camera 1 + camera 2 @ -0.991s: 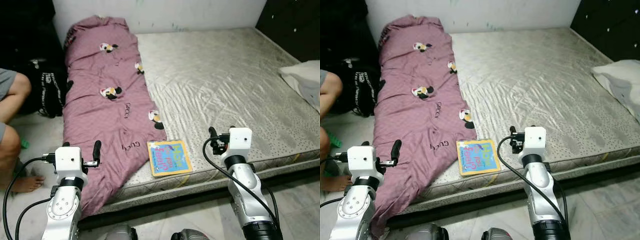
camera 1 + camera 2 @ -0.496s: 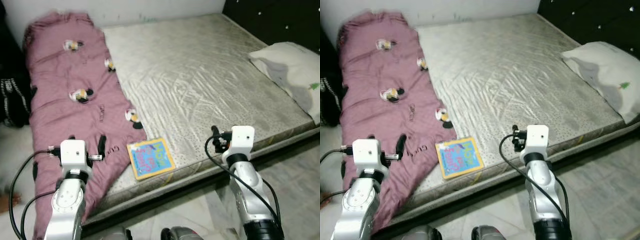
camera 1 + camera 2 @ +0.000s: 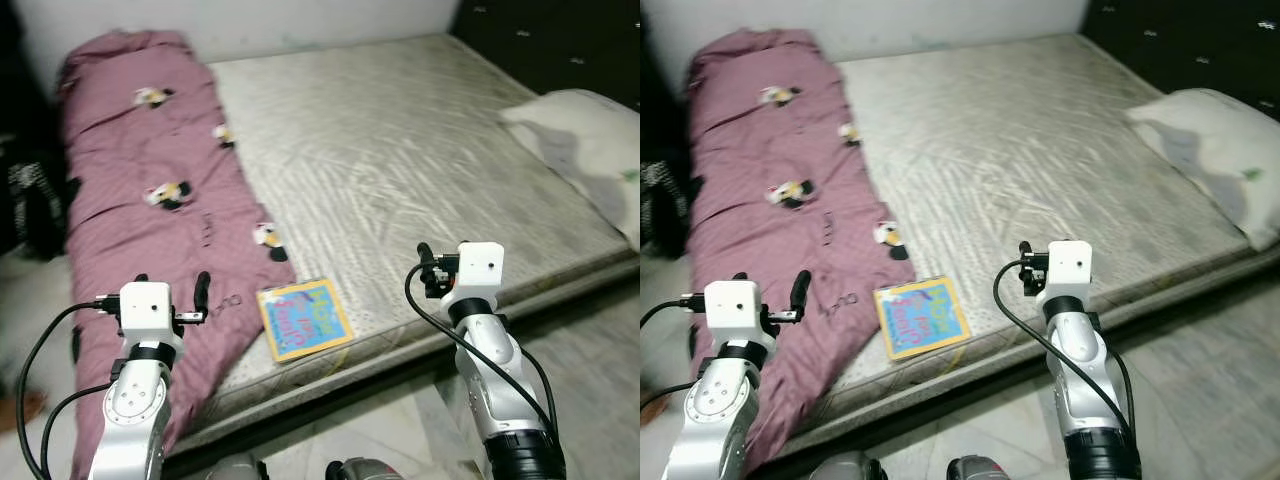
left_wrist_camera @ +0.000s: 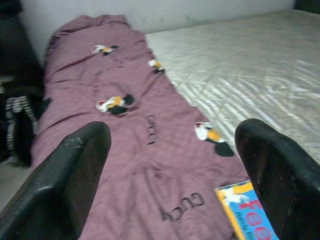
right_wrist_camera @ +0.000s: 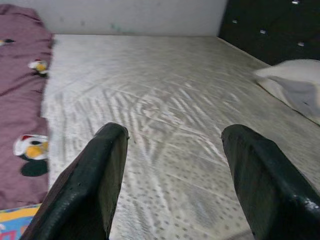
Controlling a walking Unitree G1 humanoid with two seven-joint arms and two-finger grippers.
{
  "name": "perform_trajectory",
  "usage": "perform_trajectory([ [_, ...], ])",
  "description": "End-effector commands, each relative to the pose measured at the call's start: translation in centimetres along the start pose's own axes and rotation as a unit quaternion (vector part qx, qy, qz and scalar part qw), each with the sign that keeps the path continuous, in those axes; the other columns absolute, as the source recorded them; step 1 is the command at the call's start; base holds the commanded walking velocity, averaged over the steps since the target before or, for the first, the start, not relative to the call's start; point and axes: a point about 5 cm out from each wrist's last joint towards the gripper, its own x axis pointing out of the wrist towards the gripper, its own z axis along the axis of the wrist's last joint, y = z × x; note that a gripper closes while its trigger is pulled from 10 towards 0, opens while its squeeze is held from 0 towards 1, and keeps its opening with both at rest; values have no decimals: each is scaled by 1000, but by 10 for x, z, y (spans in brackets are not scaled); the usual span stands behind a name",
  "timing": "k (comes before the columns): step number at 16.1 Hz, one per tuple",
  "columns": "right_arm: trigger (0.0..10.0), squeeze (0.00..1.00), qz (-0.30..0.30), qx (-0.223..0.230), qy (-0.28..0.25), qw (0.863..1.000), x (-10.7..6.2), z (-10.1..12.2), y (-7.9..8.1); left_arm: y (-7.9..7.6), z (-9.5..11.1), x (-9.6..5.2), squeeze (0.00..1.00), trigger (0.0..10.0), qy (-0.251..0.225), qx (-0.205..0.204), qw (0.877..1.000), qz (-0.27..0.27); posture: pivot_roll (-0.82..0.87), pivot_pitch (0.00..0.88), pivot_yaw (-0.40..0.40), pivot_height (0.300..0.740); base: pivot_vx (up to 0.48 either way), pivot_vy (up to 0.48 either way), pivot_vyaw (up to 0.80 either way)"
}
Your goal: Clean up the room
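Left wrist view: the fingers (image 4: 70, 185) of the left gripper (image 3: 170, 292) are spread apart and empty, held above the near end of a purple quilt (image 3: 150, 210). The right gripper (image 5: 175, 185) is likewise held with its fingers (image 5: 92, 185) apart, nothing between them, over the near edge of the bed (image 3: 420, 150). A colourful book (image 3: 303, 318) is seen lying flat at the bed's near edge, just beside the quilt, between the two grippers. A white pillow (image 3: 585, 135) rests at the bed's right edge.

Book (image 3: 304, 319) on mattress (image 3: 420, 160), right of blanket (image 3: 150, 210).
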Motion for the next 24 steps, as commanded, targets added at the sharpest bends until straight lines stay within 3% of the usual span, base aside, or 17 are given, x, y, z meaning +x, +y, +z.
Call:
perform_trajectory([
  [1,10000,0,-1,-3,4,1000,0,-1,-1,0,-5,-1,0,10000,13,3,1000,-7,12,14,-12,740,0,0,0],
  [7,10000,0,4,-3,-43,999,2,17,3,-3,1,1,0,10000,0,7,1000,-20,14,26,-19,740,0,0,0],
  [9,10000,0,7,-1,-51,999,4,21,5,-4,21,5,0,10000,-41,29,998,-30,14,28,-18,740,0,0,0],
  [12,10000,0,9,5,-46,999,3,19,7,-9,34,7,0,10000,-63,33,996,-49,20,28,-21,740,0,0,0],
  [16,10000,0,18,17,-41,999,1,18,10,-18,28,5,0,10000,-49,16,996,-70,8,26,-18,740,0,0,0],
  [24,10000,0,27,17,-33,999,1,14,14,-16,24,5,0,10000,-35,16,997,-68,11,30,-18,725,0,0,0],
])
